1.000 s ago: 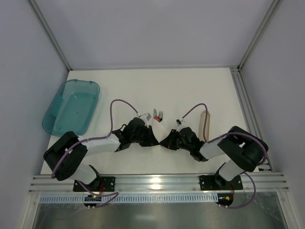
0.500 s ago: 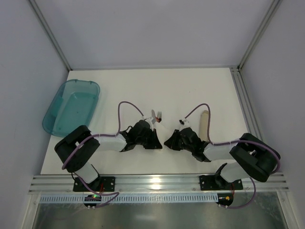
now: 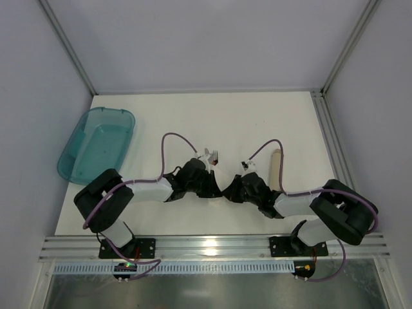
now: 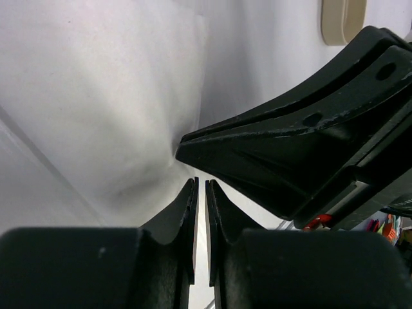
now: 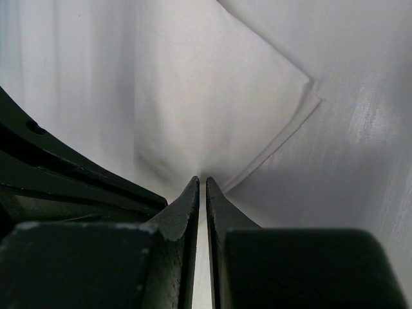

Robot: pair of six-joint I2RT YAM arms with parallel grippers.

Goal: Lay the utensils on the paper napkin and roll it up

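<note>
- Left gripper (image 4: 200,187): low over the table (image 3: 257,122), just 6 o'clock of table centre, aimed toward 3 o'clock. Its fingers (image 4: 183,206) are drawn together to a hairline slit, and white paper runs down into the slit, so they are pinched on the sheet.
- Right gripper (image 5: 203,183): just beside the left one on its 3 o'clock side, aimed toward 9 o'clock. The two heads meet nose to nose in the top view. Its fingers (image 5: 222,206) are pressed together on a gathered fold of the same sheet.
- Paper napkin (image 5: 212,96): white, lying between and under the two grippers, almost wholly hidden by them from above. In the right wrist view one corner points toward 2 o'clock, a second layer shows along that edge, and the paper puckers into the fingertips. In the left wrist view it is bowed and shaded where it dips toward the right gripper's tip.
- Fork (image 3: 214,155): silvery tines showing at 12 o'clock of the left gripper, close against its head. The handle is covered by the gripper, and whether it rests on the napkin cannot be told.
- Tan tube (image 3: 277,168): lying flat at 2 o'clock of the right gripper, its long axis running 12 to 6, apart from the napkin.
- Teal plastic tub (image 3: 77,161): translucent, at 10 o'clock of the left gripper, well apart, overhanging the table's 9 o'clock edge.
</note>
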